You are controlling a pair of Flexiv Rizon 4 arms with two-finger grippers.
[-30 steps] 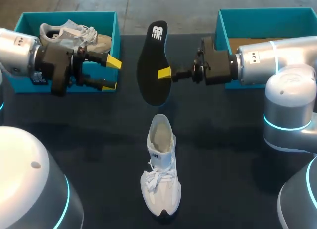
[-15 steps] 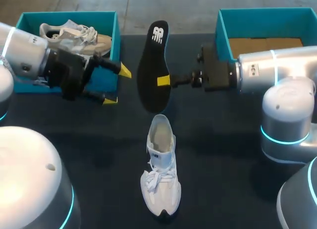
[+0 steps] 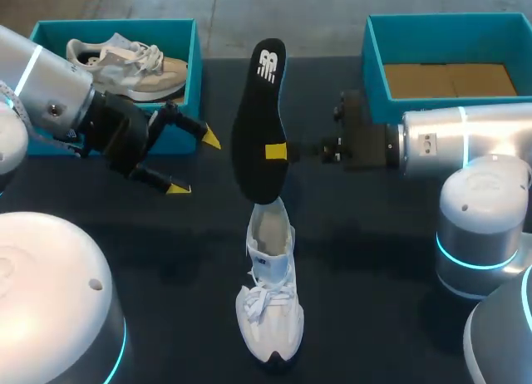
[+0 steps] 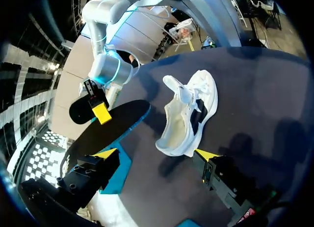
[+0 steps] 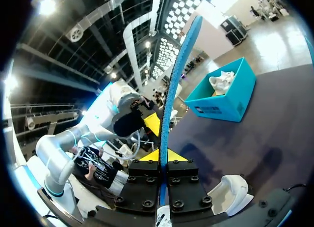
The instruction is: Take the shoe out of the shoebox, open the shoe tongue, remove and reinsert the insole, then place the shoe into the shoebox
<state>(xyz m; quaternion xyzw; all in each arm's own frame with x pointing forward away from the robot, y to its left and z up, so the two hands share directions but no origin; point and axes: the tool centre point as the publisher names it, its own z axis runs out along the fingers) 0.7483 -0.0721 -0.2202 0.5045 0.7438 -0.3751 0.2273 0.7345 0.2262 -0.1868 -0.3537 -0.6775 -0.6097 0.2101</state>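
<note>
White mesh lace-up shoe [image 3: 270, 292] lies mid-table [image 3: 374, 317], heel opening toward the far side. Black foam insole [image 3: 264, 110] hangs just over it, pinched by right fingers [image 3: 276, 151]. Best to feed its low end in toe-first, w/ the wide-open, empty left fingers [image 3: 178, 187] steadying the shoe. Far left teal cardboard box [image 3: 194, 60] holds a beige shoe [image 3: 125, 60]; far right teal box [image 3: 374, 68] shows only bare brown floor.

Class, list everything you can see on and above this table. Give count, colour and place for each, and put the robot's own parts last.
insole: one, black, held in the air near the white shoe's heel
white shoe: one, white, mid-table, toe towards the robot
grey shoe: one, grey and beige, inside the left shoebox
left shoebox: one, teal, far left
right shoebox: one, teal, far right, brown floor showing
table: one, dark
left arm: one, silver, jaws open
right arm: one, silver, jaws shut on the insole
</note>
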